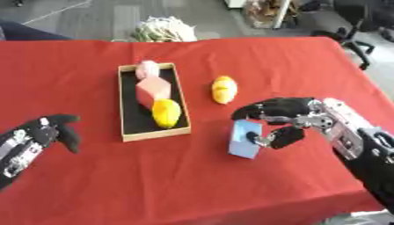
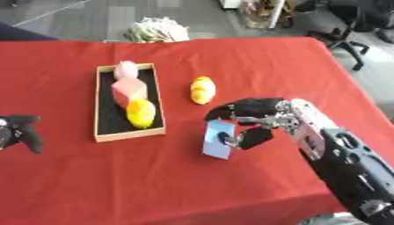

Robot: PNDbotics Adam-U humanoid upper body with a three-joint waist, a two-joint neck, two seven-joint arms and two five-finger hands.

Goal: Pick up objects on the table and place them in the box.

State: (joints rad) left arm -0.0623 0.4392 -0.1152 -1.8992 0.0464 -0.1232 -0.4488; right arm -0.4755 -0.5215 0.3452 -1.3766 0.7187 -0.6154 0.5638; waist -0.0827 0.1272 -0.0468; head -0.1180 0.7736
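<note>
Left eye view has the right hand (image 1: 279, 121) coming in from the right side of the red table (image 1: 92, 176), fingers and thumb curled round a light blue block (image 1: 246, 139), which looks tipped up on one edge and tilted rather than lying flat; can't tell if it's fully off the cloth. The fingers arch over the block's top and the thumb pinches in on its right face. That block sits a bit to the right of the box (image 1: 125, 105), near its near-right corner but apart from it. The box is a shallow tray with a tan rim and a black inside, running near to far, and it already has three things in a row: a pale pink rounded piece (image 1: 147, 69) at the far end, a bigger pink blocky one (image 1: 153, 91) in the middle, touching it, and a yellow rounded object (image 1: 166, 113) at the near end. Another yellow-orange rounded object (image 1: 224, 89) lies on the cloth just right of the box, farther away than the right hand. The left hand (image 1: 54, 131) idles down at the near left, fingers loosely curled together, nothing in it.
</note>
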